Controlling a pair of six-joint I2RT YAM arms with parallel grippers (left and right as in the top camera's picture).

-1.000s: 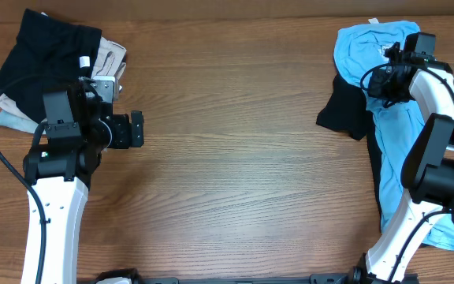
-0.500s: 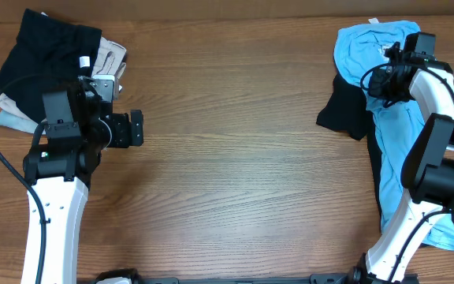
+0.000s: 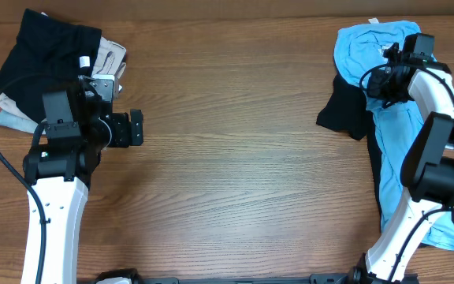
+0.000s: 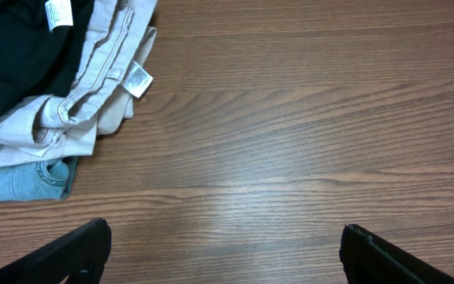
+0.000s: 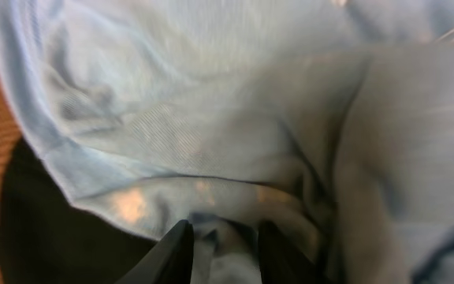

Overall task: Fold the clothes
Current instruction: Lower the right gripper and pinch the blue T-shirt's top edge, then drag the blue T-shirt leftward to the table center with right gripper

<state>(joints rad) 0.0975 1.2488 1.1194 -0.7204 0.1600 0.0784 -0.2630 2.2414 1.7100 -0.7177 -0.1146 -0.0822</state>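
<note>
From overhead we see the light-blue T-shirt (image 3: 366, 49) bunched at the far right of the table (image 3: 235, 158). It trails toward the near edge beneath the right arm. A black garment (image 3: 344, 110) lies against its left side. The right gripper (image 3: 385, 79) is down on the shirt, but this view hides how its jaws stand. The right wrist view shows it: the fingers (image 5: 178, 251) are close together, closing on a small fold of the blue fabric between them. The black cloth shows at the lower left of that view.

At the far left, overhead shows a pile with a dark garment (image 3: 42, 47) on a beige garment (image 3: 110, 59). The left gripper (image 3: 135, 128) hangs over bare wood just right of the pile. The left wrist view shows more clearly a denim piece (image 4: 22, 181) under the beige one and white tags (image 4: 138, 78) on the seams. It also shows the left jaws spread wide, holding nothing.
</note>
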